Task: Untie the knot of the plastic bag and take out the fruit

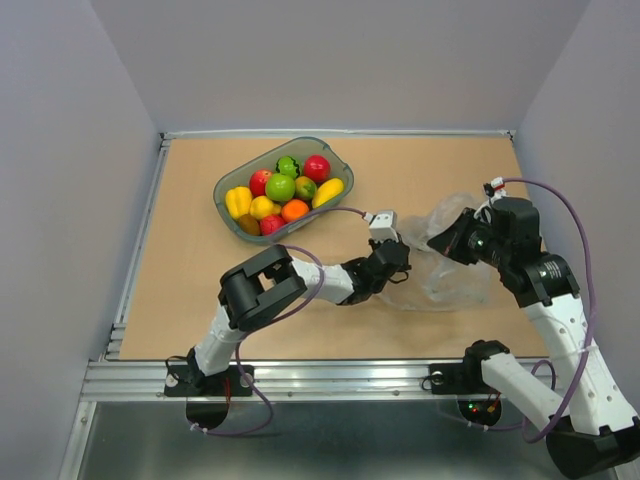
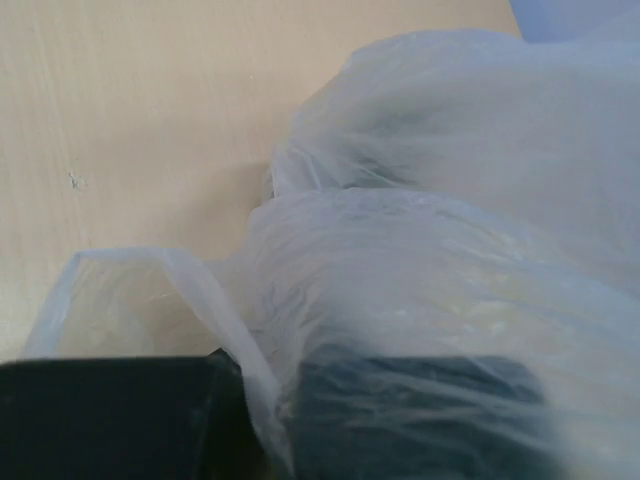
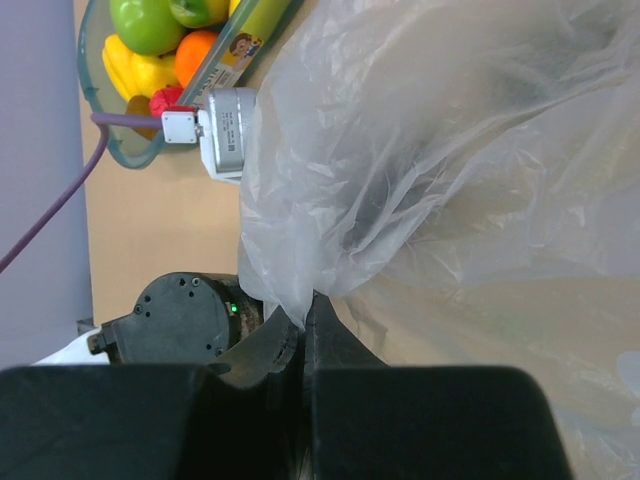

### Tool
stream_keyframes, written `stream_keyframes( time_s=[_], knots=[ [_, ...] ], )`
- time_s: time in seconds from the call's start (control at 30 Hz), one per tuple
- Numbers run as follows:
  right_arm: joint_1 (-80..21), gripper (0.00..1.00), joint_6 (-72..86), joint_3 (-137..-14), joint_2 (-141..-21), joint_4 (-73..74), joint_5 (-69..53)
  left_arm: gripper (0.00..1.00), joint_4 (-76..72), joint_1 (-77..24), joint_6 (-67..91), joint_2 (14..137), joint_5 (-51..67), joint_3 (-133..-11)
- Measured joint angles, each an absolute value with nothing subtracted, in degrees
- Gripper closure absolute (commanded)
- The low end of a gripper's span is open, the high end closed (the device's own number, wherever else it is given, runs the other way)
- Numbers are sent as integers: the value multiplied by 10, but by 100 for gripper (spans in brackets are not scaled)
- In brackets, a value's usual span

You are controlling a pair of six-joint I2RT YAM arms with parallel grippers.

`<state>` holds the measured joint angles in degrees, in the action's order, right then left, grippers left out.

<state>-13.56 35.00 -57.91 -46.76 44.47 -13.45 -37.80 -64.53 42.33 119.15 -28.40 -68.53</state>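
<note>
Light wooden table [image 1: 200,290] under everything, the widest surface in the top view. On its right part, thin clear crinkly plastic bag [image 1: 450,275], crumpled and low, lying between the two arms and filling most of both wrist views. Farther back and to the left, apart from the bag, grey-green translucent oval tray [image 1: 222,192]. Holds the small toy fruit [image 1: 283,190] in a heap, among it a yellow pepper [image 1: 238,202] and a green apple [image 1: 280,187]. Black left gripper [image 2: 262,400] at the bag's left edge, fingers [image 2: 110,415] brought close with a fold of the film caught between them, one finger veiled by plastic. Black right gripper [image 3: 303,325] at the bag's right side, fingers pressed together and pinching a corner of the film at their tips.
</note>
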Motion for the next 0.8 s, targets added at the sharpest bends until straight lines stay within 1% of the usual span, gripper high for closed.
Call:
stream_keyframes(
  time_s=[0.17, 0.27, 0.37, 0.5, 0.6, 0.7, 0.8],
  knots=[
    [-136, 100, 350, -579, -467, 445, -101, 100, -396, -632, 387, 1171, -277, -656],
    [-136, 100, 347, -579, -466, 445, -47, 100, -391, -619, 325, 1114, -286, -618],
    [-136, 99, 340, -579, -469, 444, 18, 100, -379, -603, 242, 1051, -284, -611],
    [-136, 99, 338, -574, -486, 429, 82, 100, -328, -599, 130, 976, -267, -641],
    [-140, 99, 342, -552, -507, 398, 97, 100, -285, -630, 77, 938, -222, -674],
    [-141, 99, 349, -510, -514, 375, 95, 100, -232, -656, 59, 938, -178, -699],
    [-141, 99, 354, -465, -517, 367, 92, 100, -174, -660, 60, 948, -150, -703]
  ],
)
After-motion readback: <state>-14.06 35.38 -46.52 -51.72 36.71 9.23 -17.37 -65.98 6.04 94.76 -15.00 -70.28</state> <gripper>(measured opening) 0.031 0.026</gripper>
